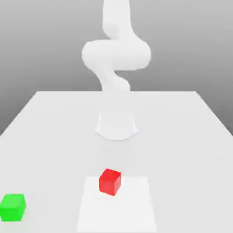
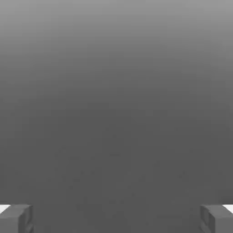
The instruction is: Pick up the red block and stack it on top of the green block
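The red block (image 1: 110, 182) sits on the pale square patch (image 1: 116, 214) of the desk (image 1: 168, 145), turned slightly askew. The gripper's jaws stand wide apart, holding nothing. The block looks rigid, light and rather smooth — a square grip on two opposite side faces, around mid-height, should suit it. The green block (image 1: 12, 207) lies well apart, toward the exterior view's left.
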### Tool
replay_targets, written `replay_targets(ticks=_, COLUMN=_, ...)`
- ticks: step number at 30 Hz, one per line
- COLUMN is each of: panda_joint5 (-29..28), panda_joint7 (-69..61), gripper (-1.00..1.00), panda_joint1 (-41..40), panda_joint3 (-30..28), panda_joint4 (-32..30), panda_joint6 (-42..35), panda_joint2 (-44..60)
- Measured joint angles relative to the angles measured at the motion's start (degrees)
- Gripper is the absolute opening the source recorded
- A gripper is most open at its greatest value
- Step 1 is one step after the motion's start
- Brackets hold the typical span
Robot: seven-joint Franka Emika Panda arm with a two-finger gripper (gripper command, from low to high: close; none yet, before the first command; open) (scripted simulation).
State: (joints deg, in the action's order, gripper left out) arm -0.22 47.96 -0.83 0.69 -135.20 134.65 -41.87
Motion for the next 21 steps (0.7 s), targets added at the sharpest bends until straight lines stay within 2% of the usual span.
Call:
replay_targets(ticks=17, panda_joint5=0.6, panda_joint7=16.5, gripper=0.0, panda_joint1=-5.9, panda_joint3=3.4, panda_joint4=-27.7, panda_joint6=24.9, panda_joint2=35.6)
replay_targets(ticks=21, panda_joint5=-0.5, panda_joint7=18.5, gripper=0.0, panda_joint1=-6.1, panda_joint3=3.0, panda_joint4=-28.5, panda_joint6=32.5, panda_joint2=45.1)
